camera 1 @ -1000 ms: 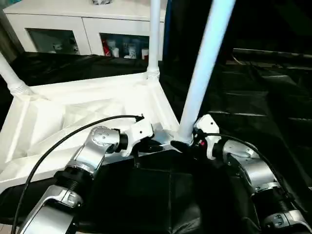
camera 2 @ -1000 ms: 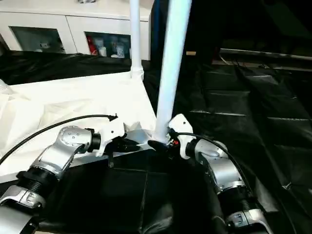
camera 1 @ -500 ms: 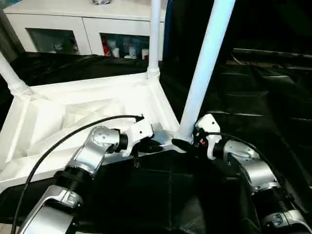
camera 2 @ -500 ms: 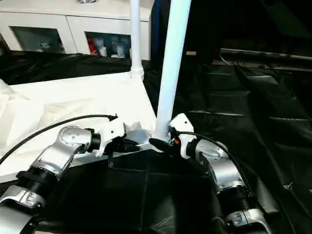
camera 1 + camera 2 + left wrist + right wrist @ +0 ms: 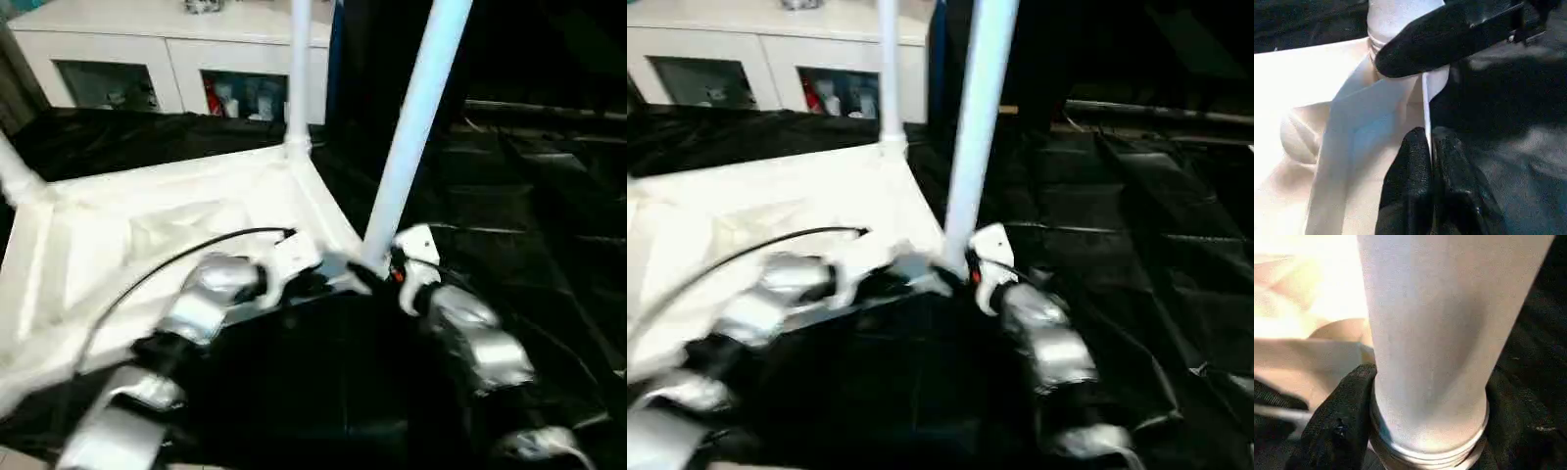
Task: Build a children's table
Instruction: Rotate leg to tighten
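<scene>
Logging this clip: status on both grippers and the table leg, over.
Left gripper shut on the tabletop's rim. Right gripper around the near leg at its threaded base. Tabletop upside down, three legs standing. Nothing in the way.

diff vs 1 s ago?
Little changed. The right hand stays around the base of the near leg, the left hand stays clamped on the tabletop rim. The table and arms shifted and blurred in the head view, so they moved; the other legs stand as before.

Head stereo looks down; wrist cameras close on leg [image 5: 1425, 342].
</scene>
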Robot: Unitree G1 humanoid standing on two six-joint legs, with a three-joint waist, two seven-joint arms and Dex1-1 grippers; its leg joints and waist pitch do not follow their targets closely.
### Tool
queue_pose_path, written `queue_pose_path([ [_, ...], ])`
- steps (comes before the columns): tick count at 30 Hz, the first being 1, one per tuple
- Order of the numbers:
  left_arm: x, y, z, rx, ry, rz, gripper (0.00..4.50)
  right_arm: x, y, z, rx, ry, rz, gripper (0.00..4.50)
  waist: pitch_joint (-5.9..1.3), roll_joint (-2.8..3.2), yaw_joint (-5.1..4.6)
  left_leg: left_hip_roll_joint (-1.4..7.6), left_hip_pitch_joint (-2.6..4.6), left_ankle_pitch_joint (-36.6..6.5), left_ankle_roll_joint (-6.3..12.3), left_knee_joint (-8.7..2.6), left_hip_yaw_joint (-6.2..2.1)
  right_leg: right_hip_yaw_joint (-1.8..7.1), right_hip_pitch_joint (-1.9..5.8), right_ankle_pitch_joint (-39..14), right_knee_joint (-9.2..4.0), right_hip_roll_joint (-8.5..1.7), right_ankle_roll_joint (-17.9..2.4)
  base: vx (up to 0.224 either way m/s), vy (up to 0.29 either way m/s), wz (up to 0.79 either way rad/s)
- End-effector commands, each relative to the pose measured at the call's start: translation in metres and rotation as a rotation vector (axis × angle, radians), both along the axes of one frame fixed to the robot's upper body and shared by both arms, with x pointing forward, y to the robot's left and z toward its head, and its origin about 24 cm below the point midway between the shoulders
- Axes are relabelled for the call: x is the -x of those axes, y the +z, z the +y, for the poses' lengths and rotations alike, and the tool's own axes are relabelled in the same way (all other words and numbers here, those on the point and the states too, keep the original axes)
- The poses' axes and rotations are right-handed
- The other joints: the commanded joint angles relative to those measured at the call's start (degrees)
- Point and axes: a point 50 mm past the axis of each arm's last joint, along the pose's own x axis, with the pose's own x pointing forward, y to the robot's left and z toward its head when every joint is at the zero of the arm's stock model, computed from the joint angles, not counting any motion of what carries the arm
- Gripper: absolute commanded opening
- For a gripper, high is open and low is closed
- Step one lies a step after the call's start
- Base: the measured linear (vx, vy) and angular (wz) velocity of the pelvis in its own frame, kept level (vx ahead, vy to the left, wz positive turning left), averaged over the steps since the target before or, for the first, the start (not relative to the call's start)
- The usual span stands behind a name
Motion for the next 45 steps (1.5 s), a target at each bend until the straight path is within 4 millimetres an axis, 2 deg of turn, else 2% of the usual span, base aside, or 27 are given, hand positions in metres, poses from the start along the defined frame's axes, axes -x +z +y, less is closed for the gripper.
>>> queue_pose_path([
  [1, 0.009, -0.013, -0.022, 0.017, -0.006, 0.035, 0.0, 0.001, -0.011, 0.005, -0.026, -0.073, 0.066, 2.7, -2.5, -0.31, -0.05, 4.31, 0.97, -11.2, -0.32, -4.47, -2.14, 3.39, 0.91, -10.0, -5.44, -5.85, -13.0, 0.0, 0.0, 0.0],
  [2, 0.01, -0.013, -0.03, 0.017, -0.005, 0.028, 0.0, 0.0, -0.01, 0.01, -0.033, -0.103, 0.058, 2.7, -2.57, -0.18, 0.06, 4.37, 0.9, -10.9, -0.33, -4.46, -2.17, 3.41, 1.02, -9.7, -5.43, -5.95, -12.8, 0.0, 0.0, 0.0],
  [4, 0.011, -0.013, -0.04, 0.012, -0.016, 0.015, 0.0, 0.0, -0.007, 0.022, -0.037, -0.106, 0.042, 2.7, -2.55, -0.29, 0.09, 4.34, 0.76, -10.6, -0.12, -4.5, -2.15, 3.42, 1.01, -8.9, -5.4, -5.85, -12.4, 0.0, 0.0, 0.0],
  [5, 0.012, -0.013, -0.043, 0.014, -0.024, 0.014, 0.0, 0.0, -0.006, 0.028, -0.029, -0.082, 0.032, 2.7, -2.73, -0.27, 0.24, 4.35, 0.53, -9.2, 0.44, -4.49, -2.26, 3.32, 1.28, -6.9, -5.12, -5.84, -12.0, 0.0, 0.0, 0.0],
  [8, 0.013, -0.013, -0.044, 0.016, -0.035, 0.012, 0.0, 0.001, -0.003, 0.035, -0.016, -0.042, 0.007, 2.7, -2.64, -0.34, 0.26, 4.32, 0.47, -9.5, 0.81, -4.53, -2.22, 3.29, 1.24, -6.5, -5.18, -5.87, -11.9, 0.0, 0.0, 0.0],
  [11, 0.012, -0.012, -0.035, 0.017, -0.05, 0.016, 0.0, 0.001, 0.004, 0.034, -0.051, 0.036, -0.039, 2.7, -2.55, -0.46, 0.38, 4.32, 0.38, -10.0, 1.13, -4.58, -2.28, 3.33, 1.27, -8.4, -5.42, -6.03, -11.5, 0.0, 0.0, 0.0],
  [13, 0.012, -0.012, -0.024, 0.016, -0.082, 0.023, 0.0, 0.001, 0.011, 0.026, -0.054, 0.126, -0.083, 3.26, -2.84, -0.52, 0.43, 4.31, 0.1, -8.4, 1.81, -4.34, -2.26, 3.26, 1.6, -5.6, -5.03, -5.98, -11.6, 0.0, 0.0, 0.0],
  [16, 0.014, -0.012, -0.014, 0.019, -0.114, 0.042, 0.0, 0.002, 0.016, 0.018, -0.074, 0.208, -0.079, 3.49, -3.05, -0.58, 0.44, 4.23, -0.17, -5.1, 3.96, -3.96, -2.17, 3.11, 1.85, 1.3, -4.3, -5.94, -12.9, 0.0, 0.0, 0.0],
  [17, 0.015, -0.012, -0.009, 0.03, -0.147, 0.054, 0.0, 0.004, 0.018, 0.013, -0.083, 0.254, -0.069, 3.58, -3.03, -0.6, 0.49, 4.2, -0.09, -5.0, 4.36, -3.94, -2.12, 3.1, 1.82, 1.7, -4.33, -5.84, -13.1, 0.0, 0.0, 0.0],
  [20, 0.018, -0.01, 0.004, 0.035, -0.195, 0.077, 0.0, 0.013, 0.022, 0.004, -0.064, 0.405, -0.041, 3.58, -2.96, -0.53, 0.56, 4.18, -0.15, -4.7, 5.81, -3.83, -2.08, 3.05, 1.88, 2.3, -4.36, -5.8, -13.6, 0.0, 0.0, 0.0],
  [21, 0.019, -0.008, 0.012, 0.039, -0.215, 0.093, 0.0, 0.02, 0.022, -0.002, -0.044, 0.497, -0.018, 3.58, -2.94, -0.48, 0.69, 4.39, -0.1, -5.1, 5.87, -3.79, -2.02, 3.09, 1.89, 1.8, -4.33, -5.81, -13.6, 0.0, 0.0, 0.0],
  [25, 0.019, -0.004, 0.024, 0.06, -0.236, 0.124, 0.0, 0.031, 0.022, -0.013, -0.007, 0.609, 0.019, 3.58, -3.05, -0.4, 0.72, 4.68, 0.08, -5.1, 5.36, -3.91, -2.06, 2.89, 1.72, 2.2, -4.07, -5.71, -14.3, 0.0, 0.0, 0.0],
  [28, 0.018, 0.0, 0.03, 0.077, -0.246, 0.131, 0.0, 0.035, 0.02, -0.019, 0.022, 0.656, 0.039, 3.58, -3.06, -0.53, 0.84, 4.55, 0.02, -4.9, 5.34, -3.72, -1.9, 2.91, 1.73, 2.5, -4.07, -5.79, -15.1, 0.0, 0.0, 0.0],
  [34, 0.018, 0.004, 0.041, 0.09, -0.25, 0.135, 0.0, 0.034, 0.017, -0.024, 0.08, 0.667, 0.046, 3.58, -3.12, -0.71, 0.85, 4.44, -0.16, -3.8, 5.61, -3.6, -1.9, 2.8, 1.68, 2.9, -3.81, -5.69, -15.2, 0.0, 0.0, 0.0],
  [39, 0.018, 0.005, 0.042, 0.089, -0.255, 0.139, 0.0, 0.032, 0.017, -0.023, 0.077, 0.664, 0.048, 3.06, -3.13, -0.7, 0.83, 4.4, -0.2, -3.4, 5.82, -3.49, -1.86, 2.8, 1.7, 3.3, -3.72, -5.66, -15.4, 0.0, 0.0, 0.0],
  [45, 0.019, 0.004, 0.043, 0.087, -0.254, 0.143, 0.0, 0.032, 0.014, -0.022, 0.095, 0.672, 0.054, 2.72, -3.12, -0.71, 0.83, 4.4, -0.2, -3.9, 5.53, -3.48, -1.87, 2.82, 1.7, 2.1, -3.81, -5.71, -15.3, 0.0, 0.0, 0.0],
])
